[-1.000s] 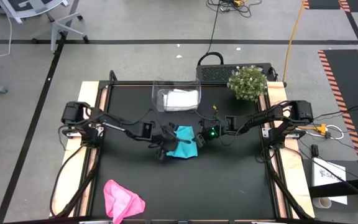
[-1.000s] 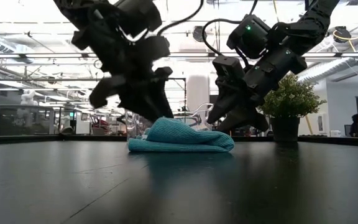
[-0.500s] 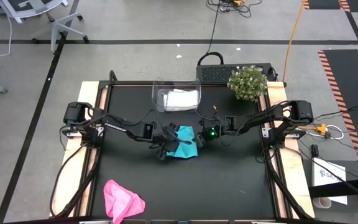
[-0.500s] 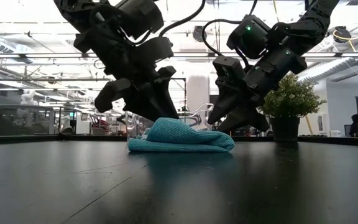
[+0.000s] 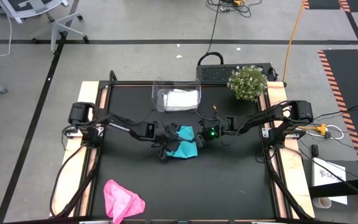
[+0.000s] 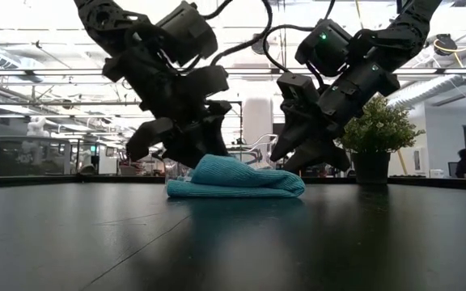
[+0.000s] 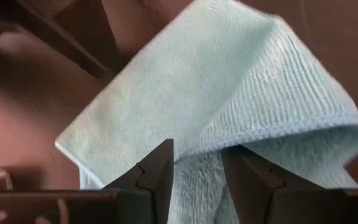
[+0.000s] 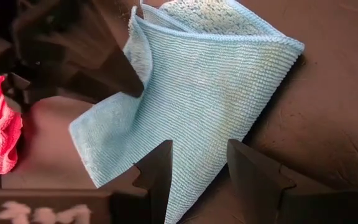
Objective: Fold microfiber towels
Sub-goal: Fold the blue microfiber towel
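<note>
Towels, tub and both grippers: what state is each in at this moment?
teal towel: folded over, flat on table centre
pink towel: crumpled, near front edge
white towel: lying in tub
clear tub: upright, open
left gripper: open, over teal towel
right gripper: open, over teal towel's edge

Teal towel (image 6: 237, 179) folded, flat on dark tabletop (image 6: 233, 242), centre. Left end effector (image 6: 186, 145) low over towel's left part, fingers spread. Right end effector (image 6: 298, 153) hangs above towel's right end, fingers apart. Potted plant (image 6: 374, 133) behind, right. Room beyond.
</note>
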Robot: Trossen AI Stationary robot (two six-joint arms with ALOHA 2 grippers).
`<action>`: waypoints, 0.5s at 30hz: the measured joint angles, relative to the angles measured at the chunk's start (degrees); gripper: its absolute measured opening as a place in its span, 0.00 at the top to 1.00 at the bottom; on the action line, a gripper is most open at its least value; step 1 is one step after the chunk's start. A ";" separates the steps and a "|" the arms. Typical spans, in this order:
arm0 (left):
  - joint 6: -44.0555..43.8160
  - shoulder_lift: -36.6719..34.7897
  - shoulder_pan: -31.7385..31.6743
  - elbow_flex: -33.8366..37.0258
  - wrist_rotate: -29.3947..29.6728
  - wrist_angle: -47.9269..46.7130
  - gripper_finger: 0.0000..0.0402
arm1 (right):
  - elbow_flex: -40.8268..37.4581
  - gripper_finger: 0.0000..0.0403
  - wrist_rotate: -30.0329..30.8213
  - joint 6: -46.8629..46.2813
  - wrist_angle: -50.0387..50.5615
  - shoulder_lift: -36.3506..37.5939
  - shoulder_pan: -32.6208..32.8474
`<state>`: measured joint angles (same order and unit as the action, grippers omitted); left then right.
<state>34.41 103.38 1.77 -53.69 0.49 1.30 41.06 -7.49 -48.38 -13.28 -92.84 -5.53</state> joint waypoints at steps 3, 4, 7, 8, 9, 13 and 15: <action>-0.04 0.16 0.68 -0.09 0.00 0.06 0.66 | -0.04 0.64 0.00 0.00 0.32 0.00 -0.01; -0.04 0.16 0.97 -0.09 0.05 0.08 0.66 | -0.04 0.64 0.00 0.02 0.30 0.00 0.01; -0.37 0.16 1.86 -0.09 1.48 0.02 0.66 | -0.04 0.64 0.07 0.12 0.45 0.00 -0.01; -0.49 0.16 2.22 -0.09 1.84 -0.06 0.66 | -0.04 0.64 0.14 0.42 0.51 0.00 -0.01; -0.61 0.16 2.58 -0.09 2.06 -0.29 0.66 | -0.04 0.64 0.17 0.82 0.65 0.00 -0.01; -2.09 0.13 4.27 -0.11 3.26 -3.01 0.66 | -0.04 0.64 0.20 1.09 1.19 0.00 -0.01; -2.71 -0.67 5.22 -0.11 5.66 -6.19 0.66 | -0.04 0.64 0.16 1.09 1.21 0.00 -0.01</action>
<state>31.70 102.72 6.99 -53.80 6.15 -4.89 41.01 -7.32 -47.29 -12.06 -92.84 -5.54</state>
